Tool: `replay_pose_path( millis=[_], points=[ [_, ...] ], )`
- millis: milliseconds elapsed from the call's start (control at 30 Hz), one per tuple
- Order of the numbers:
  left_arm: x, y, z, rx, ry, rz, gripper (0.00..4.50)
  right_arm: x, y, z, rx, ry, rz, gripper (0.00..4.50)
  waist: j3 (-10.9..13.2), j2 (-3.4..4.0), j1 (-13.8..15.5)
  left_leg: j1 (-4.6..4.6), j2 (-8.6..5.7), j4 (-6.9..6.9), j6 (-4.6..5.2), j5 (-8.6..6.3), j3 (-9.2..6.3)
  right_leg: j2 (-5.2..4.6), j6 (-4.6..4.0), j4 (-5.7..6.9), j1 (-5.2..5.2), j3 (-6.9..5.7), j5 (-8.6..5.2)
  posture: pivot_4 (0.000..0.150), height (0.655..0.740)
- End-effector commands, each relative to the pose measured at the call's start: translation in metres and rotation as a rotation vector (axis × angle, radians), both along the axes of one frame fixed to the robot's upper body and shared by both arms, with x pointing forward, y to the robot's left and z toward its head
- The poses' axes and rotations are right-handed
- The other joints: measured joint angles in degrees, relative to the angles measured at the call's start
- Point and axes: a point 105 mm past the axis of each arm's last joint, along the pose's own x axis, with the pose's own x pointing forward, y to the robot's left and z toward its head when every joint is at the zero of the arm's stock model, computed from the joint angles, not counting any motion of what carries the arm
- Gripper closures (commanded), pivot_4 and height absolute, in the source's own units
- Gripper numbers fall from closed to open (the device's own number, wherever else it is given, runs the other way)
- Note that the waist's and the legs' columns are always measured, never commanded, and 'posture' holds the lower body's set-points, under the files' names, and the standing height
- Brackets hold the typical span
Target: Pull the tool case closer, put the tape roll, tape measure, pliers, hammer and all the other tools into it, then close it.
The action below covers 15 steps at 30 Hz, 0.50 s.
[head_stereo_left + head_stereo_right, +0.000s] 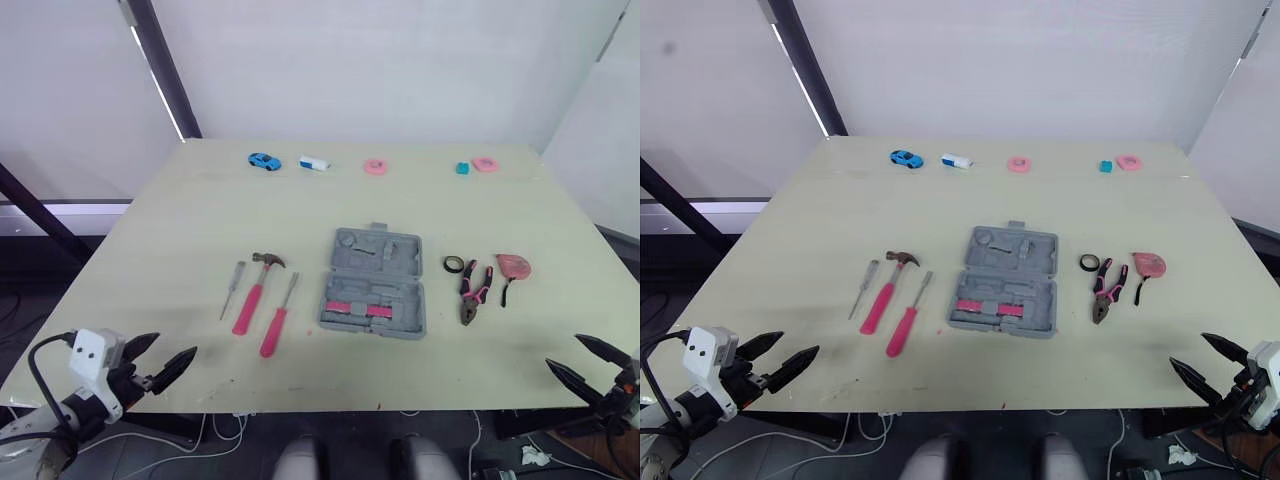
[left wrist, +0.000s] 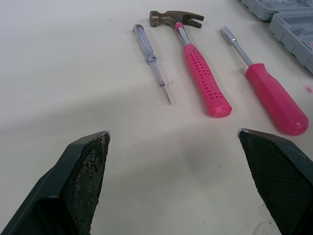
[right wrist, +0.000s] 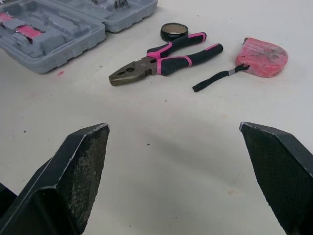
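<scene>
Bright, even, diffuse light washes the pale bench (image 1: 180, 220) from above, with no glare on its surface. Shadows are short and soft: a thin dark edge along the near side of the tool case (image 1: 374, 285), and faint ones beside the hammer (image 2: 195, 63) and under the pliers (image 3: 161, 61). A broad, dim band of shade crosses the bench's near part. At far left a bright strip (image 1: 157, 85) runs beside a dark post (image 1: 172, 75). The white walls (image 1: 400, 70) are evenly lit.

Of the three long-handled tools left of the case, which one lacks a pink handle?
The thin screwdriver, outermost on the left: its handle is clear, while the hammer and nut driver have pink ones.
</scene>
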Motion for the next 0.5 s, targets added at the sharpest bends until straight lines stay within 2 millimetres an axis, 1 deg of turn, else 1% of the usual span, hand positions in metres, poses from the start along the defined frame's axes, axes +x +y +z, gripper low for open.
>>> replay_pose_path(
  millis=[33, 133, 500],
  points=[
    [0.0011, 0.0023, 0.0065, 0.014, -0.021, -0.009, 0.04, -0.0004, -0.0016, 0.0050, -0.013, -0.029, -0.001, 0.00, 0.00, 0.00, 0.00, 0.00, 0.00, 0.00, 0.00, 0.00, 0.00, 0.00, 0.00, 0.00, 0.00, 0.00, 0.00, 0.150, 0.7395],
    [0.0012, 0.0053, 0.0065, 0.015, -0.023, 0.000, 0.04, -0.0008, -0.0004, 0.0039, -0.013, -0.026, 0.000, 0.00, 0.00, 0.00, 0.00, 0.00, 0.00, 0.00, 0.00, 0.00, 0.00, 0.00, 0.00, 0.00, 0.00, 0.00, 0.00, 0.150, 0.7395],
    [0.0032, 0.0059, 0.0057, 0.019, -0.024, -0.005, 0.04, 0.0002, 0.0005, 0.0076, -0.017, -0.032, -0.002, 0.00, 0.00, -0.01, 0.01, 0.00, 0.00, 0.00, 0.00, 0.00, 0.00, 0.01, 0.00, 0.01, 0.00, 0.00, 0.00, 0.150, 0.7395]
  ],
)
